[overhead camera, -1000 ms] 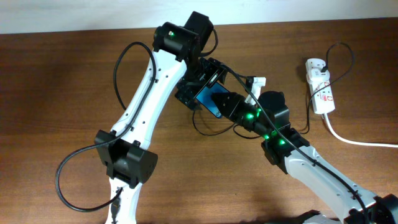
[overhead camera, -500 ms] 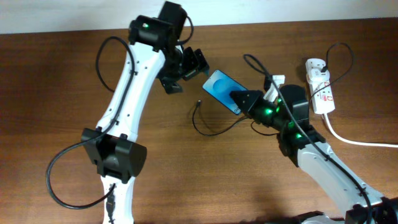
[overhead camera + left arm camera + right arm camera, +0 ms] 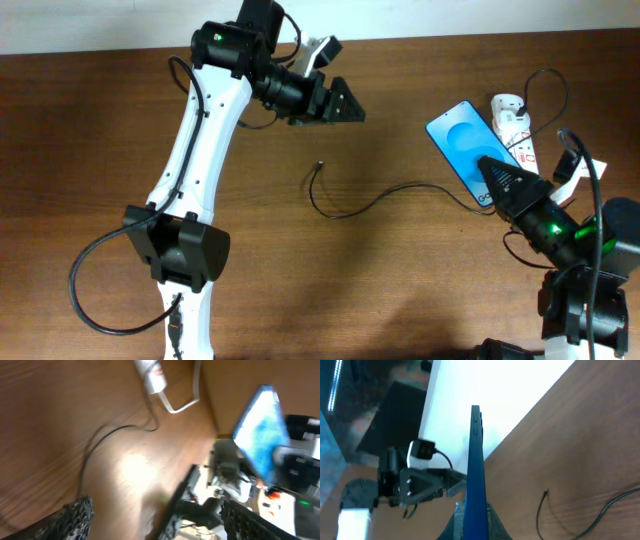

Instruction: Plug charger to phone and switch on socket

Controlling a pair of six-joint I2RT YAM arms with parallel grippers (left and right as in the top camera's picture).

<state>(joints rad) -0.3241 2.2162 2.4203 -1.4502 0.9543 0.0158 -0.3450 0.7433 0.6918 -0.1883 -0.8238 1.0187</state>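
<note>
My right gripper [image 3: 497, 172] is shut on the phone [image 3: 462, 147], a blue-screened smartphone held up above the table at the right. In the right wrist view the phone [image 3: 476, 465] stands edge-on between the fingers [image 3: 476, 517]. The charger cable [image 3: 375, 202] lies loose on the wood, its connector tip [image 3: 318, 166] at mid table; it also shows in the right wrist view [image 3: 540, 510]. The socket [image 3: 517, 135] lies at the far right edge, partly behind the phone. My left gripper [image 3: 340, 103] is open and empty, high above the table's back. The left wrist view is blurred and shows the phone [image 3: 257, 435] and the socket [image 3: 150, 375].
The socket's thick white cord [image 3: 575, 228] runs off to the right. The left arm [image 3: 190, 160] spans the left half of the table. The white wall edge lies along the table's back.
My right gripper has carried the phone to the right, toward the socket. My left gripper has let go of the phone and swung up and back. The cable tip lies free on the table.
</note>
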